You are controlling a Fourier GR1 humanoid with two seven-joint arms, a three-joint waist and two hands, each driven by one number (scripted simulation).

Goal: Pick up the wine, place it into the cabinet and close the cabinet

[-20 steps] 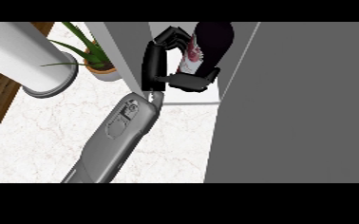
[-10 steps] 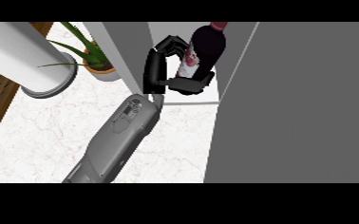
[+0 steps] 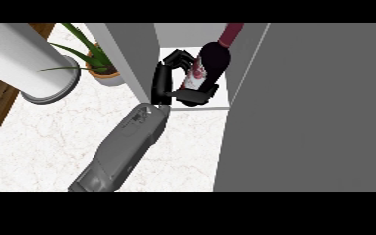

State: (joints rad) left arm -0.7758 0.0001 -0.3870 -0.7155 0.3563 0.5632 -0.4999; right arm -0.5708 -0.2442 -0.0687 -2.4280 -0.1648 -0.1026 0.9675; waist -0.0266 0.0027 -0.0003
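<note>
The wine bottle (image 3: pixel 211 55) is dark with a red neck and a white and red label. It stands tilted inside the open cabinet (image 3: pixel 136 50), neck pointing up and away. My left hand (image 3: pixel 158 82) reaches in from the lower left and is curled round the bottle's lower body. Its fingers wrap the far side and its thumb the near side. The bottle's base is hidden behind the hand. The cabinet door (image 3: pixel 308 114) stands open at the right as a broad grey panel. My right hand does not show.
A potted green plant (image 3: pixel 99 65) stands just left of the cabinet's side wall. A large white cylinder (image 3: pixel 33 59) rises at the far left. The white marble counter (image 3: pixel 183 149) spreads under my forearm.
The bottle has come down in the cabinet opening and its red neck now shows. My left hand has stayed curled round it and shifted only slightly.
</note>
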